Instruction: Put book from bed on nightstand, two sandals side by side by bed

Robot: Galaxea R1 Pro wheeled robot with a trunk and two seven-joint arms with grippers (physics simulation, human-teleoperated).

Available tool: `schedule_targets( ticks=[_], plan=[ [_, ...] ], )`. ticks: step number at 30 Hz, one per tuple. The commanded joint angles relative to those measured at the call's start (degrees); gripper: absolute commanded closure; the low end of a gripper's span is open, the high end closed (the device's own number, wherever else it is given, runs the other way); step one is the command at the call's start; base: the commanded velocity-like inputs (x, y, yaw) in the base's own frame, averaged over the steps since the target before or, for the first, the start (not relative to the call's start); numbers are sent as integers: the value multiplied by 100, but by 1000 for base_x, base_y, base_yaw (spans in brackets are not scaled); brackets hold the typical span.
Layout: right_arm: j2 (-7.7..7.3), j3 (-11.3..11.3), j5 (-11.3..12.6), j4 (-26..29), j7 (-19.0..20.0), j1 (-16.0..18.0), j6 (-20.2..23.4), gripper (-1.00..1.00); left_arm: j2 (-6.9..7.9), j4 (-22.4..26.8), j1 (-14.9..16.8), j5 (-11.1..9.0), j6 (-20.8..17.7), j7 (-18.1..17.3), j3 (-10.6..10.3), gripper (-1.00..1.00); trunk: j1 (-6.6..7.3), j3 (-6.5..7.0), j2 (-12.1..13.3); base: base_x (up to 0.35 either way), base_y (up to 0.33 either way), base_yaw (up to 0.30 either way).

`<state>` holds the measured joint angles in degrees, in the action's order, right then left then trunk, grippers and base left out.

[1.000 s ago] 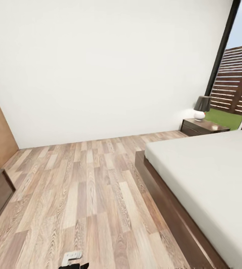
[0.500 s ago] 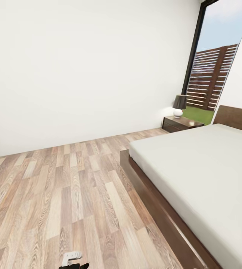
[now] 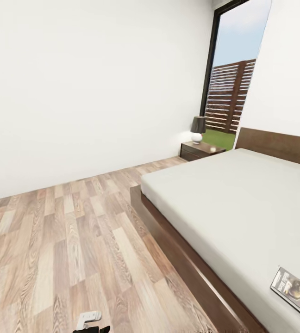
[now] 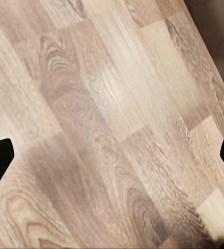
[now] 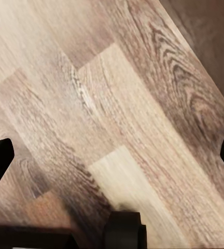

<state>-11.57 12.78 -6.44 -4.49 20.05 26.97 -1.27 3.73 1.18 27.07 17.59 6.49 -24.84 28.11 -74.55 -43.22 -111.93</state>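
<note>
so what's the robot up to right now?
Nothing is being handled. The robot is in the bedroom facing the bed. The book lies flat on the mattress near the bed's near corner. A nightstand with a lamp stands by the headboard, near the window. Both wrist cameras look down at the wood floor; the left claw and right claw are open and empty.

Dark-shaded lamp (image 3: 197, 129); slatted fence (image 3: 228, 95) outside
</note>
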Motion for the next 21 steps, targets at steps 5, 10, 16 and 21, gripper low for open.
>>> schedule_targets(
  ticks=[5, 10, 16, 21],
  plan=[
    [-3, 49, -59, -17, 7, 10, -13, -100, 2, -3, 0, 61, 28, -12, 45, -100, 1, -5, -3, 0, 0, -300],
    [-3, 49, -59, -17, 7, 10, -13, -100, 4, -3, 0, 61, 28, -12, 45, -100, 1, -5, -3, 0, 0, -300],
    [-3, 49, -59, -17, 7, 10, -13, -100, 4, -3, 1, 61, 28, -12, 45, -100, 1, -5, -3, 4, 0, -300],
    [-3, 49, -59, -17, 7, 8, -13, -100, 4, -3, 0, 61, 28, -12, 45, -100, 1, -5, -3, 201, 77, -300]
  ],
)
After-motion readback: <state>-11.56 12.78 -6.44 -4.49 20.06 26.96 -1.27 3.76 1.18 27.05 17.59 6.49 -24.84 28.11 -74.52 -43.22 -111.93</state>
